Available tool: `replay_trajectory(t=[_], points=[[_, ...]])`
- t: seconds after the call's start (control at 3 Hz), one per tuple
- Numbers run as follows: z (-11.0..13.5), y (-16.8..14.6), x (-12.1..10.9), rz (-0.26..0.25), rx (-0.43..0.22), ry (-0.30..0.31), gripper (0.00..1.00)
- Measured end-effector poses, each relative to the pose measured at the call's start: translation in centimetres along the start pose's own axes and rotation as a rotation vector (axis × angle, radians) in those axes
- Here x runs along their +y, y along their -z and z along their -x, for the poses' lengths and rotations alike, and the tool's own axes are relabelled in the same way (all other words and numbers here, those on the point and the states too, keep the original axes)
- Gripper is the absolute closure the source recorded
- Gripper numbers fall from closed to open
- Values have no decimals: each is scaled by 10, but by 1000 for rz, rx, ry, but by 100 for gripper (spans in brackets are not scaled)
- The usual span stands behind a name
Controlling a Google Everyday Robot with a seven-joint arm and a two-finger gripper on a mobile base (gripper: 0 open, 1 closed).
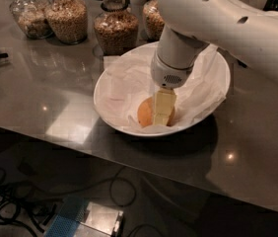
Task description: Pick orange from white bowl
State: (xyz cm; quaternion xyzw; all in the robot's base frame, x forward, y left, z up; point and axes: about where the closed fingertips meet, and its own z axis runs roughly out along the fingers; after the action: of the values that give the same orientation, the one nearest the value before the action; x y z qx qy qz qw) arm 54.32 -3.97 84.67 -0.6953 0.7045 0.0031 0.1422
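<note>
One orange (145, 113), in white bowl (101, 97) on tabletop (55, 88): my hand (161, 116) down at it, whether clenched I cannot tell; grasping step; next, I judge, firm grip, then straight lift.

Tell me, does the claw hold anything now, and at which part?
It cannot be told. The claw is down in the white bowl, right at the orange, but no sure hold shows.

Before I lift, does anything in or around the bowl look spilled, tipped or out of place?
Nothing stands out. The hand is down in the white bowl at the orange, which lies on crumpled paper near the front rim. The jars behind stand upright with their contents inside.
</note>
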Motion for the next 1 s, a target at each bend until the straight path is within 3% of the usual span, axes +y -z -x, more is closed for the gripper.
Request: replay_trajectory(t=[0.33, 1.0], points=[[12, 12, 0, -57, -6, 35, 0], [17, 11, 3, -63, -15, 55, 0]])
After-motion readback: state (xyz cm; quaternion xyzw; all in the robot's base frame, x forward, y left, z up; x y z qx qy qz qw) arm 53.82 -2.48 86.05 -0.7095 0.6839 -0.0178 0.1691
